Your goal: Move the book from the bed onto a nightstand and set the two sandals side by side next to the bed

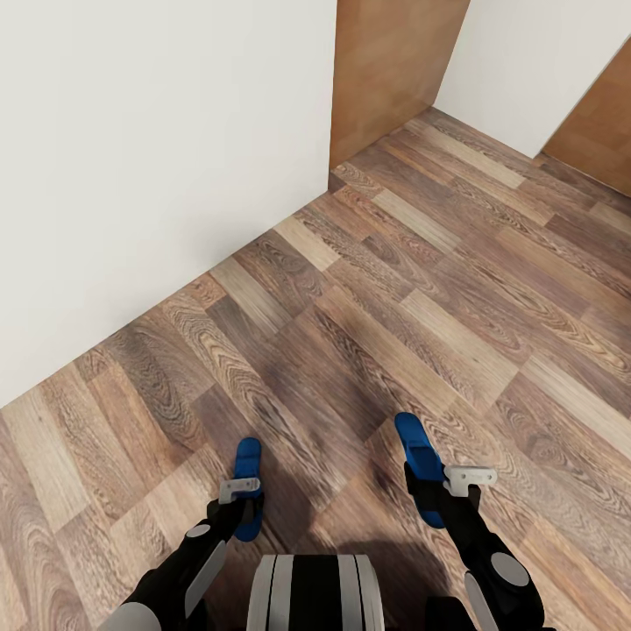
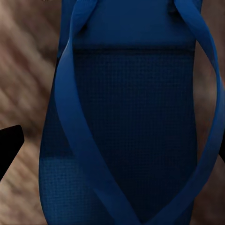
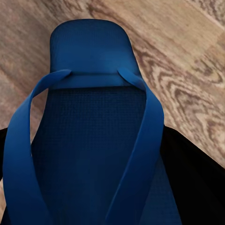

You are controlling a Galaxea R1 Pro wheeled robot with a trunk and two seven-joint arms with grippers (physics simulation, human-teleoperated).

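While the brown wood-plank floor (image 1: 421, 307) spreads across most of the head view, the left gripper (image 1: 238, 506) at the lower left of the frame is closed on a bright blue flat flip-flop sandal (image 1: 249, 484), whose free end points up the frame above the floor. At the lower right, the right gripper (image 1: 436, 487) clamps a second bright blue flip-flop sandal (image 1: 419, 454), tilted toward the upper left. The two sandals are well apart, one on each side of the robot's grey-and-black trunk (image 1: 314, 592) at the bottom centre. A plain white wall (image 1: 149, 166) covers the upper left, and an orange-brown wooden panel (image 1: 390, 66) stands at the top centre. Up close in the left wrist view, the first sandal (image 2: 126, 122) shows its textured sole and thin straps; the right wrist view shows the second one (image 3: 91, 136) above the planks.
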